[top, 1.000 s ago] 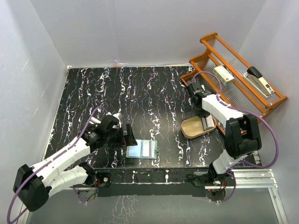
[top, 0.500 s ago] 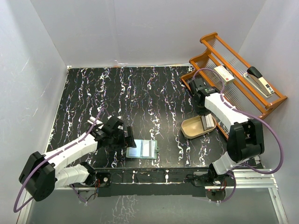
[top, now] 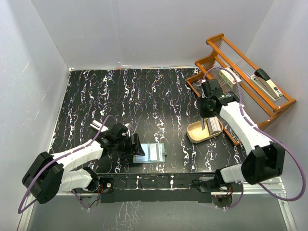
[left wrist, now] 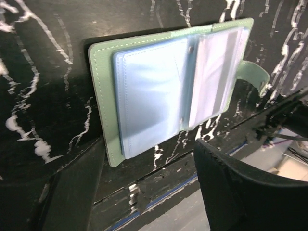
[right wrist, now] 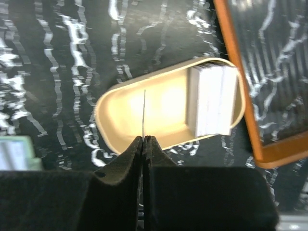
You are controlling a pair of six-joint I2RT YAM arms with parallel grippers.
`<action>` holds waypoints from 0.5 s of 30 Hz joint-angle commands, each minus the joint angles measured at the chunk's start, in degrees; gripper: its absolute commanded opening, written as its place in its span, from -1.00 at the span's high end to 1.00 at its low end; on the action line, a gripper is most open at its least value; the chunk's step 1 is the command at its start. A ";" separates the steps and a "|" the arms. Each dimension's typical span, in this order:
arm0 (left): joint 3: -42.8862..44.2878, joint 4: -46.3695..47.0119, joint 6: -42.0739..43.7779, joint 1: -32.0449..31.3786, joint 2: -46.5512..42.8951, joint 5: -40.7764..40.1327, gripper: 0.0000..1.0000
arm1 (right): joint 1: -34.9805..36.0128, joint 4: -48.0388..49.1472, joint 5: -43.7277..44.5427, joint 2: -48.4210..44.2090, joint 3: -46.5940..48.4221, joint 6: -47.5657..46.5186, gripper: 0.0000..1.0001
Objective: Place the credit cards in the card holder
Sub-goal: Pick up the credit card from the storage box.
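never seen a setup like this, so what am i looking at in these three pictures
Two robot arms are bolted at the near edge of a black table. The wide picture comes from a camera above and behind them. The other two come from a camera on each wrist, so you see each arm's own fingers. An open green wallet lies near the front. The left gripper is at its edge, jaws apart. Further right is a tan tray with a stack of cards at one end, beside a wooden rack. The right gripper, above the tray, is shut on one card, seen edge-on as a thin line.
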 commanded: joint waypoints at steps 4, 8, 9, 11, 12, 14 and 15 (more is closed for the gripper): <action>-2.90 8.42 -4.30 0.11 0.31 7.63 -0.34 | 0.39 8.53 -20.19 -9.05 -2.63 7.10 1.00; -2.34 6.39 -7.26 0.02 -2.18 6.76 -0.45 | 0.93 15.62 -29.14 -12.67 -6.82 12.80 1.00; -1.19 4.96 -7.67 0.03 -3.15 5.90 -0.51 | 1.17 17.49 -31.50 -13.70 -8.03 14.37 1.00; 2.06 1.38 -7.78 0.02 -4.76 4.89 -0.59 | 1.64 21.26 -35.50 -15.41 -10.29 17.76 1.00; 3.88 -0.04 -7.63 0.02 -5.47 4.77 -0.62 | 1.87 22.45 -37.40 -16.21 -11.27 18.85 1.00; 7.55 -2.32 -7.57 0.02 -6.70 4.82 -0.66 | 2.10 24.99 -40.22 -17.69 -12.43 20.99 1.00; 9.33 -2.79 -7.70 0.02 -7.14 5.19 -0.67 | 2.19 27.34 -42.70 -18.47 -13.22 22.25 1.00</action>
